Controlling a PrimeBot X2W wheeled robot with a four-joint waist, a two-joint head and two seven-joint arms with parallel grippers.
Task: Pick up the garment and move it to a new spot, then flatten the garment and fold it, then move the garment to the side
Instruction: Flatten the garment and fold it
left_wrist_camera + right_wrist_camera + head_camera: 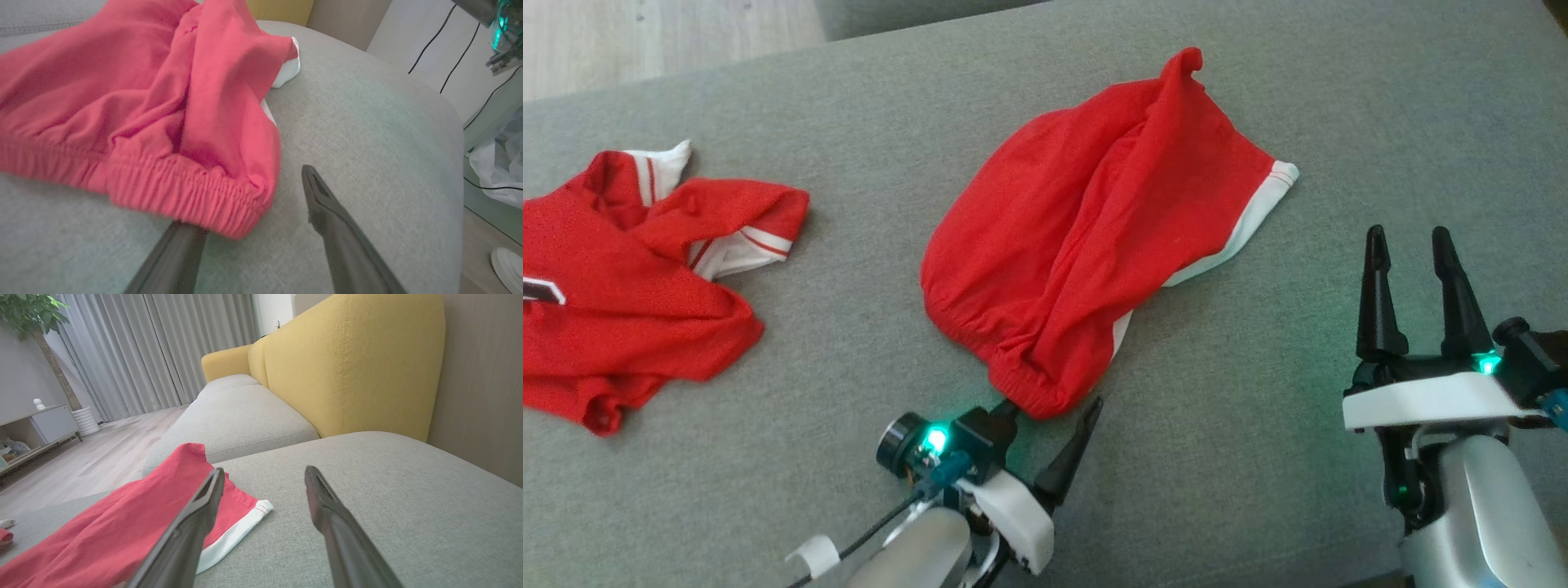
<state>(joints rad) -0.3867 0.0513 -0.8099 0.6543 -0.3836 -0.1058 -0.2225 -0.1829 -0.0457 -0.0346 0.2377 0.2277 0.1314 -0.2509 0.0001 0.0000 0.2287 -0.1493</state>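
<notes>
The red shorts (1086, 237) lay bunched near the middle of the grey sofa cushion (1258, 449), waistband toward the robot and the white-trimmed leg hem toward the cushion's far right. A red jersey (629, 286) sat crumpled at the cushion's left end, well apart from them.

The left pincer (1054, 404) was at the cushion's near edge with its jaws spread wide. One finger ran in beneath the corner of the elastic waistband (175, 188) and the other stood clear on bare fabric beside it. The right pincer (1409, 233) hung over the cushion's right part, also wide and holding nothing.

I took this for the first step, the pick-up, with the grasp lined up but not yet made. The next move would call for closing the left jaws on that thick gathered band, deep enough that it would not slip out, before lifting. The right pincer would probably be needed on the hem side to carry the cloth level.

The left wrist view showed the finger going under the band. The right wrist view gave the white hem (237, 531) lying flat on the cushion and the yellow backrest (347, 367) behind it. The head view gave the jersey and both pincers together.
</notes>
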